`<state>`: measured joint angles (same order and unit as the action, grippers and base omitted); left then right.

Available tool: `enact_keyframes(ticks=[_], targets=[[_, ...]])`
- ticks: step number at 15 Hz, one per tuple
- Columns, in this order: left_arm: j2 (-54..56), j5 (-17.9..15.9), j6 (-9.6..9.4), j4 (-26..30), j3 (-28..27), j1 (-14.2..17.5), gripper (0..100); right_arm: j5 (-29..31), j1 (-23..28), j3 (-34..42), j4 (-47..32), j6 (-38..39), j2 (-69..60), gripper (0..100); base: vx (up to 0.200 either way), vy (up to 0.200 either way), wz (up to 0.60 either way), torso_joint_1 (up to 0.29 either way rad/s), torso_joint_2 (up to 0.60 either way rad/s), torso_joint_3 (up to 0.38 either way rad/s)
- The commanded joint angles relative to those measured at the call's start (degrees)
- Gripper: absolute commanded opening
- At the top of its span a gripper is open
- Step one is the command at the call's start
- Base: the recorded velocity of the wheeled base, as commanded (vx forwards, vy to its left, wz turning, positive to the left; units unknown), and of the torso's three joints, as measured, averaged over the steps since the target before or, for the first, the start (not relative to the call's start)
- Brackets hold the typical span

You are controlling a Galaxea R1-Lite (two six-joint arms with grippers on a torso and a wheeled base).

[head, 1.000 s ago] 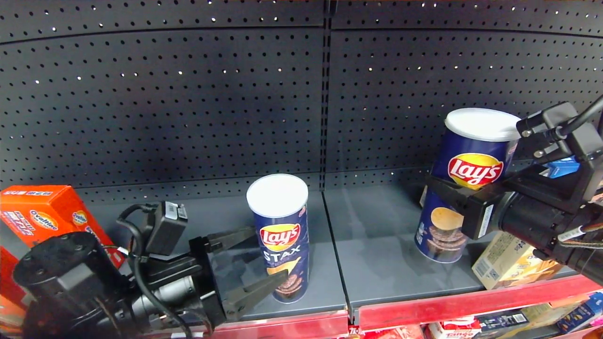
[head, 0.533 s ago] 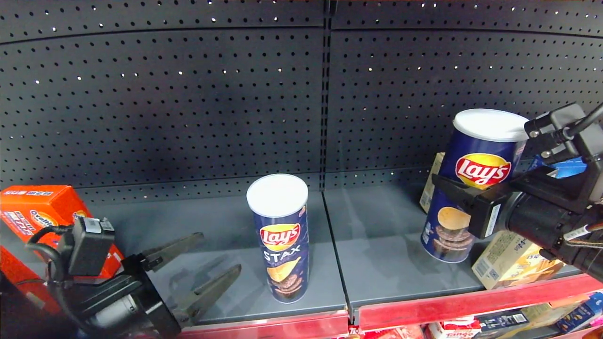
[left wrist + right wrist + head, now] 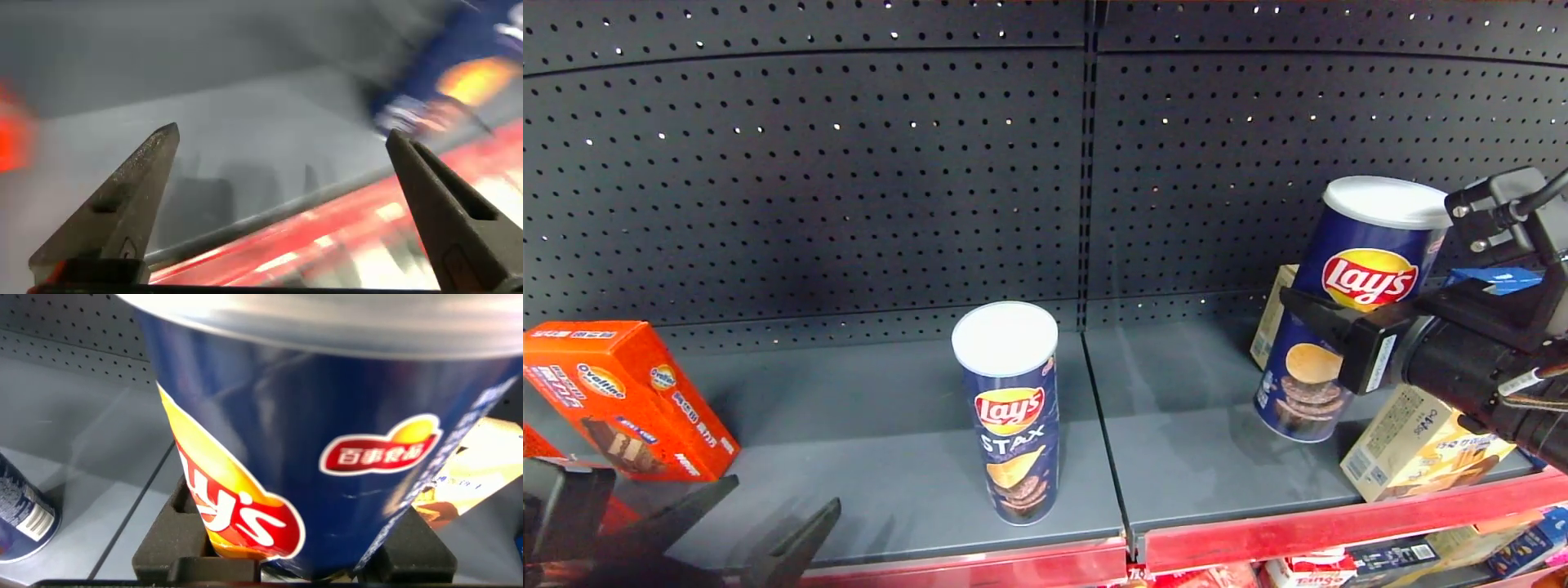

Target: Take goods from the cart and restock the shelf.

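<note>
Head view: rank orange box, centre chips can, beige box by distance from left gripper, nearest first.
1. orange box, at the shelf's left end, beside the left gripper.
2. centre chips can, upright mid-shelf.
3. beige box, far right, at the shelf's front edge.

l gripper [image 3: 282, 131] spread by shelf [image 3: 245, 106]; blurry can [image 3: 445, 86]

Shop: pegboard-backed shelf [image 3: 890, 457], red price rail [image 3: 1323, 523], chip can [image 3: 1368, 245], orange snack box [image 3: 621, 400].

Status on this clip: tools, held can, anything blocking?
Left tool open, empty. Right tool shut on chip can, tilted, at shelf. Yellow box close beside it.
</note>
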<state>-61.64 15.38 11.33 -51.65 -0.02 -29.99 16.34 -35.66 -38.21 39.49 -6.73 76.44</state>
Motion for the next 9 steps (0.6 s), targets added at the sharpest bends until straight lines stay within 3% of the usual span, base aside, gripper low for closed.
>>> enact_keyframes(ticks=[1,2,5,7,9], targets=[[3.2,0.8,-0.69,1.8,0.0,3.7,100,0.0,0.5,-0.7,-0.1,0.0,0.6,0,0.000,0.000,0.00,0.000,0.00,0.000],[3.8,1.1,-0.87,3.4,0.0,5.8,100,0.0,0.5,-0.9,-0.1,0.0,0.6,0,0.000,0.000,0.00,0.000,0.00,0.000],[11.7,7.2,-1.48,13.9,0.0,7.0,100,0.0,0.7,-1.6,-0.1,0.0,0.8,0,0.000,0.000,0.00,0.000,0.00,0.000],[21.4,7.2,-1.39,20.1,0.0,10.7,100,0.0,0.8,-1.2,0.2,0.1,0.8,0,0.000,0.000,0.00,0.000,0.00,0.000],[34.9,7.1,-1.57,31.4,0.0,10.2,100,0.0,1.6,-1.6,0.2,0.1,0.9,0,0.000,0.000,0.00,0.000,0.00,0.000]])
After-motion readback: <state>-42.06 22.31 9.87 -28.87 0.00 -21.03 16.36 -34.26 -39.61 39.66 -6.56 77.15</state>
